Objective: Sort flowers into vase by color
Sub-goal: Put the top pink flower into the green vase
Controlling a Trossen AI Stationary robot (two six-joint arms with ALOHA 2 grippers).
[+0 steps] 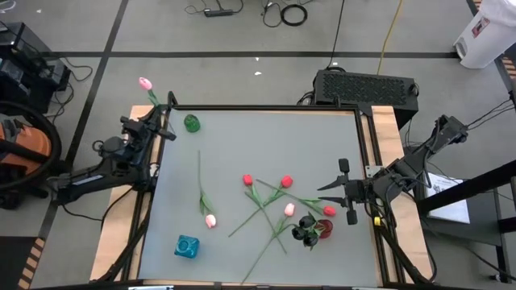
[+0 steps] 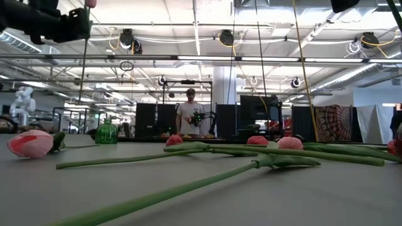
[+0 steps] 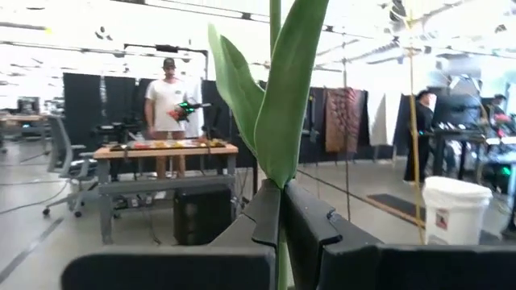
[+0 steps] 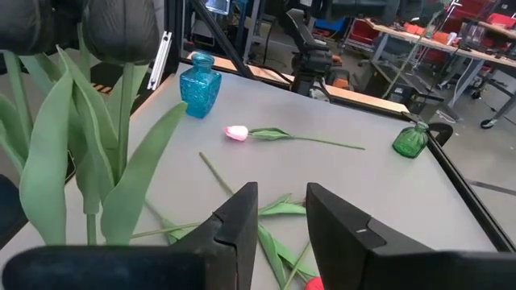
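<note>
My left gripper (image 1: pixel 165 113) is at the table's far left corner, shut on a pink tulip whose head (image 1: pixel 145 83) lies out past the corner. A green vase (image 1: pixel 191 123) stands just right of it. Another pink tulip (image 1: pixel 210 219) lies on the table at the near left. Red and pink tulips (image 1: pixel 274 197) lie crossed in the middle. Black tulips (image 1: pixel 306 229) stand in a red vase (image 1: pixel 326 230). My right gripper (image 1: pixel 326 193) hovers open at the right edge, just beyond the red vase, with nothing between its fingers (image 4: pixel 242 213). My left gripper pinches the pink tulip's green stem, at the base of its leaves (image 3: pixel 278 173), between its two fingers. The fingers come roughly level from the table's left side and lie across the stem. The tulip stands about upright, lifted clear of the table, with its head above the gripper.
A blue vase (image 1: pixel 187 246) stands near the table's front left. The loose tulips take up the middle and the near right of the table. A black frame (image 1: pixel 266 107) edges the tabletop. A person (image 2: pixel 188 116) stands at a bench in the room beyond.
</note>
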